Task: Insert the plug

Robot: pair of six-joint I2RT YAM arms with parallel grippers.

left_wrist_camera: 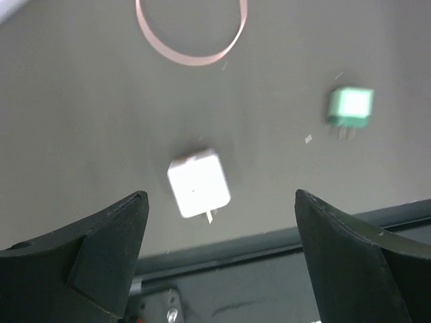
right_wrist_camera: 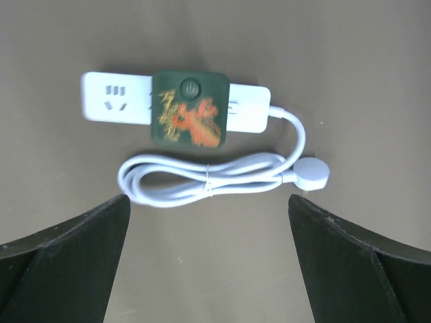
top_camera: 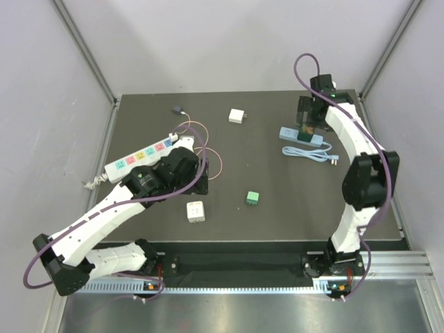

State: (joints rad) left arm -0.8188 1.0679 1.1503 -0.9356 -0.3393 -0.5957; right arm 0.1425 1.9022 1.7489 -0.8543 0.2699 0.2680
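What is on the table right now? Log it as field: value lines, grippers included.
small strip: white, far right of the table, cord coiled beside it
dark green adapter: sits on the small strip's middle
white cube plug: loose, near edge
green plug: loose, mid-table
long strip: coloured sockets, left side
white plug: loose, far side
dark plug: loose, far side
left gripper: open, over the white cube plug, holding nothing
right gripper: open, over the small strip, holding nothing

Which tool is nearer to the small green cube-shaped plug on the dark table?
Left. The left tool hangs open just left of the green plug, near a white square plug. The right tool is farther, open over the white power strip at the far right.
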